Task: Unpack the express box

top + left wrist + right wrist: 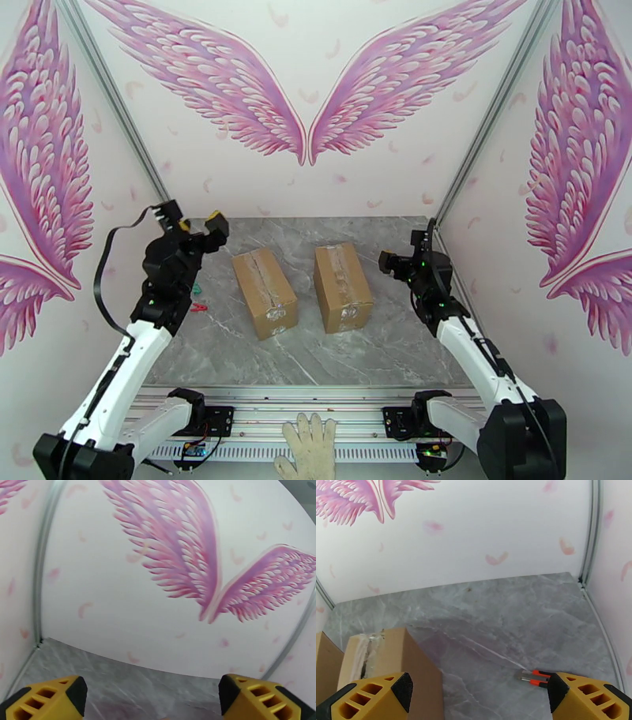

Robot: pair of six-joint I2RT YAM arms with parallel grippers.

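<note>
Grey marbled desk (379, 347), and I see on it:

- Two taped cardboard cartons lying side by side mid-desk, apart: left express box (265, 294), right express box (342, 286).
- Left end effector (152, 695), raised near the desk's left edge, fingers spread wide, empty.
- Right end effector (480, 695), just right of the right express box, likewise wide and empty.
- White glove (310, 446) at the near rail.
- Orange-black utility knife (532, 676) lying flat on the desk's right side.

The top camera looks down from above and behind the arm bases, far enough back to take in the whole table (379, 347). The left wrist camera faces the back wall (118, 610) almost level. The right wrist camera tilts down, close over the table. It shares the right box (416, 663) with the top view.
</note>
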